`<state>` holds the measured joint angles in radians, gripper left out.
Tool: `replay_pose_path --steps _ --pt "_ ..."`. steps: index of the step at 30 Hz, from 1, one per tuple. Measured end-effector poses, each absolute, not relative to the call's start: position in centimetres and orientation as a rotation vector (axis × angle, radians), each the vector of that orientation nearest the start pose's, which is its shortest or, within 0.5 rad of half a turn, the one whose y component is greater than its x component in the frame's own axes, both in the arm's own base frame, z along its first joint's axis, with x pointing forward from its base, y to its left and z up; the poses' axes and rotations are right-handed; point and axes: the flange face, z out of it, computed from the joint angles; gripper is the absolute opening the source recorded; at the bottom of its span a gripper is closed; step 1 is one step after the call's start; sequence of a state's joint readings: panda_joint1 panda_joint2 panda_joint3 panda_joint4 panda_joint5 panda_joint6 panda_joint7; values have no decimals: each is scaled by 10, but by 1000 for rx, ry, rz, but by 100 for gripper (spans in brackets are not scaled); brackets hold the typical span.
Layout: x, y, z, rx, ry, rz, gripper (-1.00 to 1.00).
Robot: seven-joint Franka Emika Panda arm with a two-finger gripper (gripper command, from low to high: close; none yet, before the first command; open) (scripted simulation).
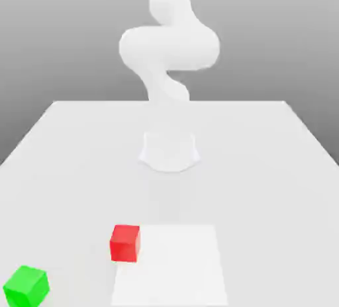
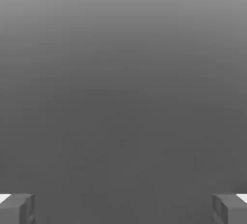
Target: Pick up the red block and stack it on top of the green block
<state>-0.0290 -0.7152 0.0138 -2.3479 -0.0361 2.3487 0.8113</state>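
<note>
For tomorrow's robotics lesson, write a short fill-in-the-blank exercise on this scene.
1. The red block rests on the ____.
2. In the exterior view, the green block lies to the red block's ____.
3. The gripper holds ____ between its fingers.
4. The two blocks are ____ stacked.

Answers: table; left; nothing; not
</note>
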Motion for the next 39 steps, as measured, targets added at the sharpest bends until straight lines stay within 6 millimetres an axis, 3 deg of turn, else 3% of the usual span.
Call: replay_pose_path --steps 4,9,14,20,26,27,33,39 --pt "426 -22 563 -2661 1168 -824 0" --pt "446 -51 443 -2785 1252 -599 0" --pt "432 -76 328 -2850 1309 -334 0" --pt "386 -89 215 -2839 1348 -29 0" --pt "382 -87 152 -2840 1342 -2 0" --pt "381 -87 146 -2840 1341 -1 -100" --pt "381 -87 143 -2841 1341 0 -100" --pt "383 -87 191 -2838 1342 -3 -100"
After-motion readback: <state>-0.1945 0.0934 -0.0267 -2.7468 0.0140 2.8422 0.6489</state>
